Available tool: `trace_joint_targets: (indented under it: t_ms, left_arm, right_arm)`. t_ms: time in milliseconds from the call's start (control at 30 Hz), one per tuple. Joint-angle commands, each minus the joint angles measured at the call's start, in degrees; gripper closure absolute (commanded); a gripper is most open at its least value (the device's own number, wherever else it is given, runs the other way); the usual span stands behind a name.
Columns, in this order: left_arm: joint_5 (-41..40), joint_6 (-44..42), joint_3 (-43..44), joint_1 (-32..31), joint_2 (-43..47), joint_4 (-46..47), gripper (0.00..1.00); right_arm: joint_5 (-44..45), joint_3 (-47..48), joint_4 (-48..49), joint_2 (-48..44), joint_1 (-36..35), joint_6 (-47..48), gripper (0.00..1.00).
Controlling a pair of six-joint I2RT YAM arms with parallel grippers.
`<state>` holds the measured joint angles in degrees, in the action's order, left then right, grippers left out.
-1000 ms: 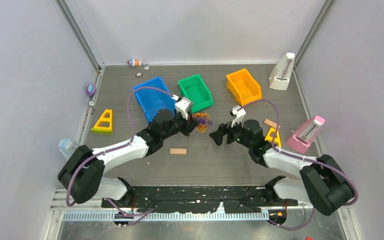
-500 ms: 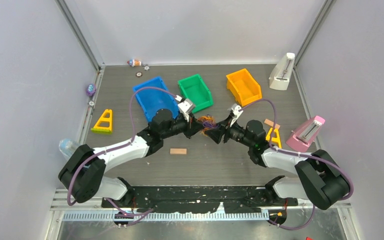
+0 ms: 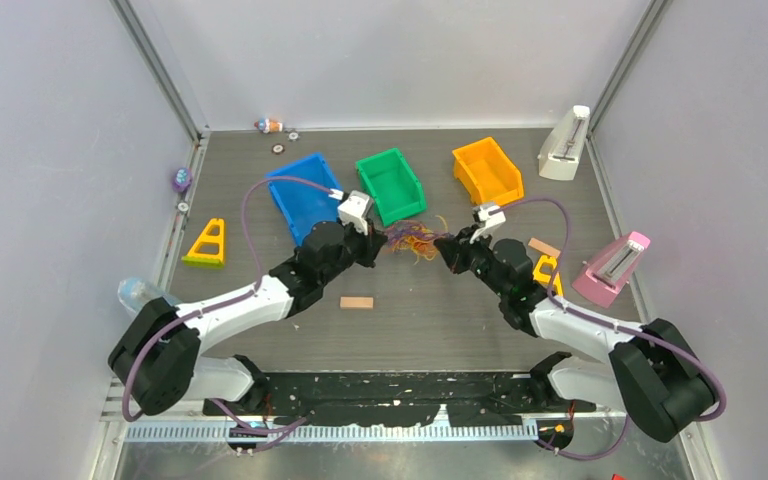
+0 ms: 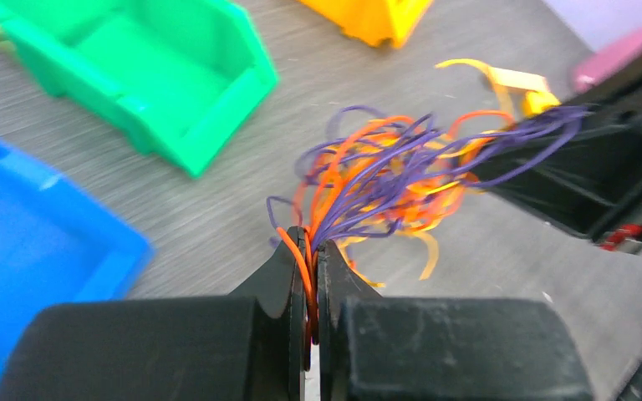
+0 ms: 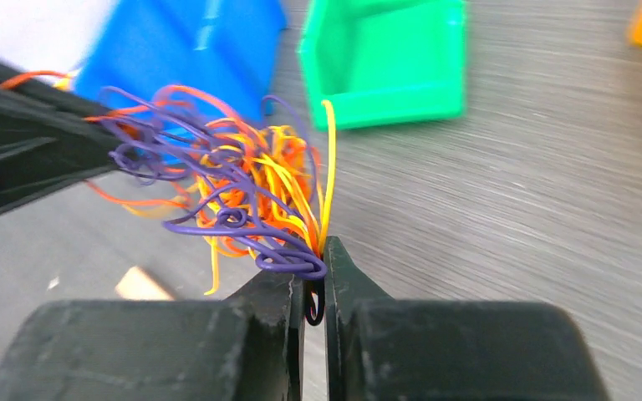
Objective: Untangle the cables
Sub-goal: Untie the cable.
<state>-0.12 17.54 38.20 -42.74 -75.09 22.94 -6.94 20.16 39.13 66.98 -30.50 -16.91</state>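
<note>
The cables (image 3: 415,240) are a small tangle of orange, yellow and purple strands held off the table between both arms. In the left wrist view the cables (image 4: 393,171) fan out from my left gripper (image 4: 312,242), which is shut on orange and purple strands. My right gripper (image 5: 315,259) is shut on purple and yellow strands of the cables (image 5: 242,192) from the other side. From above, the left gripper (image 3: 385,243) and right gripper (image 3: 444,245) face each other across the bundle.
Blue bin (image 3: 305,195), green bin (image 3: 392,185) and orange bin (image 3: 487,172) stand behind the tangle. A small wooden block (image 3: 356,302) lies in front. Yellow triangular stands (image 3: 207,243) (image 3: 546,272), a pink metronome (image 3: 612,268) and a white one (image 3: 564,145) sit at the sides.
The right gripper moved in to the tangle from the right and shut on its strands. The bundle is now stretched between both grippers. The left gripper stayed shut on it.
</note>
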Motion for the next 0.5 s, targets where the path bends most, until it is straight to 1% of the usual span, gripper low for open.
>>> trace_joint_targets:
  t_ms: [0,67,133,233,300,333,400,467]
  left_arm:
    - [-18.22,0.66,0.54,1.17,2.72,-5.56,1.00]
    - [-21.32,1.49,0.01,1.17,3.55,-6.01,1.00]
    - [-24.52,2.16,-0.73,1.17,4.49,-5.94,1.00]
    - [-29.09,2.94,-1.65,1.17,5.83,-6.27,1.00]
    - [-33.45,4.56,-2.00,1.17,6.66,-7.17,1.00]
    - [-36.69,5.52,-2.61,1.17,7.12,-7.02,1.00]
    - [-39.80,6.30,-3.70,1.17,7.89,-5.90,1.00]
    - [-40.29,6.61,-4.62,1.17,8.61,-4.80,1.00]
  right_arm:
    - [19.34,0.90,-7.20,-2.77,1.54,-0.34,0.95]
    - [22.49,1.18,-9.08,-3.10,1.49,-0.97,0.95]
    - [29.18,1.71,-11.81,-3.42,1.56,-2.12,0.95]
    - [35.21,2.15,-15.59,-3.98,1.56,-4.71,0.95]
    - [41.53,2.28,-17.86,-4.48,1.56,-7.41,0.95]
    - [47.18,2.37,-18.96,-4.62,1.53,-10.68,0.95]
    - [53.15,2.54,-22.10,-5.00,1.58,-13.69,0.95]
    - [54.38,2.76,-23.25,-5.39,1.58,-14.27,0.95]
